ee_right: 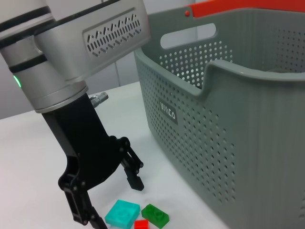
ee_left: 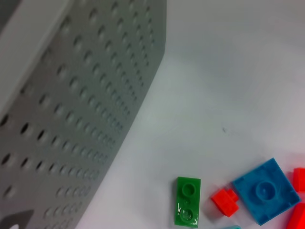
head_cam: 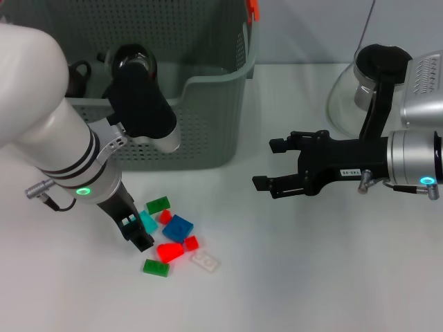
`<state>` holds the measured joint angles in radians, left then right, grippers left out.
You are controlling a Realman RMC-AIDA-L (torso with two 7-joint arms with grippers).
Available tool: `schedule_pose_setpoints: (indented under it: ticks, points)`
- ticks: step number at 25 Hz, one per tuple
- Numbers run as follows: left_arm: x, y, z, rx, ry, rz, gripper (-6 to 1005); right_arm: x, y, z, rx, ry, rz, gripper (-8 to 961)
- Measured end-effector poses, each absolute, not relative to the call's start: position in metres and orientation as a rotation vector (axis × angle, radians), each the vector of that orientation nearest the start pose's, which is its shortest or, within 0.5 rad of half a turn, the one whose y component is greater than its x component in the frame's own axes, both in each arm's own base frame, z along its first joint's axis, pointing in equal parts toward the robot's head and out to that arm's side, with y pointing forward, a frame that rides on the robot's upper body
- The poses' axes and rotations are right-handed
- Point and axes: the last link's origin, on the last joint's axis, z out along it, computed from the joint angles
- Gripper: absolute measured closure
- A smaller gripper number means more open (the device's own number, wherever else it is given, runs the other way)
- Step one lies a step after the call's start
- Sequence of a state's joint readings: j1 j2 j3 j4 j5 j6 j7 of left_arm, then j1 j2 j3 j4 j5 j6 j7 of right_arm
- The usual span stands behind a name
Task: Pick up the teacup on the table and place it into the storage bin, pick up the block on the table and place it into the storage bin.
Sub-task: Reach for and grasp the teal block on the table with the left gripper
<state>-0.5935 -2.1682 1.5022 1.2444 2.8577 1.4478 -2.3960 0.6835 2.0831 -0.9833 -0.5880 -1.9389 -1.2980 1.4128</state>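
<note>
Blocks are small hard plastic stud bricks: light, rigid, slick sides, not fragile. Best grip imo is across two opposite flat sides, low on the brick; pile is tight so neighbours will likely get nudged. The thin plates give little side wall to pinch, the thicker teal block [ee_right: 122, 213] looks easier.

Left hand [head_cam: 136, 233] is down at the pile's left edge on the surface [head_cam: 291, 277], fingers spread open, teal block right beside/between the tips, nothing gripped yet.

Pile, just in front of the storage bin [head_cam: 208, 104], w/ a gap between:
- green block [ee_left: 188, 201], 2-stud plate, nearest the bin
- blue block [ee_left: 265, 190], square w/ one round stud, mid pile
- small red block [ee_left: 225, 201] between green and blue
- bright red piece [head_cam: 169, 251], another green plate [head_cam: 156, 268] and a white plate [head_cam: 205, 261] on the near side

Bin: grey-green, perforated walls, dipped front rim, orange clip [head_cam: 252, 8] on the back rim, small label w/ white letters on one wall.

Teacup: can't ID one for sure. A clear glass pot w/ black top [head_cam: 367, 83] stands at far right behind the right arm.

Right hand [head_cam: 273, 164] hovers open over bare surface right of the bin, well apart from the blocks, idle.
</note>
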Motion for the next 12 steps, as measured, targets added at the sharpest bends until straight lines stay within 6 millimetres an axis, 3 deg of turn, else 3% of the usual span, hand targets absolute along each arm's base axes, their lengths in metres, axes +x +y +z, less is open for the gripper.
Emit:
schedule_pose_setpoints:
  ticks: [9,12]
  points:
    - [-0.2086,0.3478,-0.0443,-2.599,-0.600,0.838,156,0.2151,0.3715,-0.0476,-2.837,0.465,0.468,36]
    - [-0.2073,0.3481,-0.0443,-2.602,-0.600,0.834,229,0.2153,0.3712,-0.0474,-2.837,0.466,0.468,36]
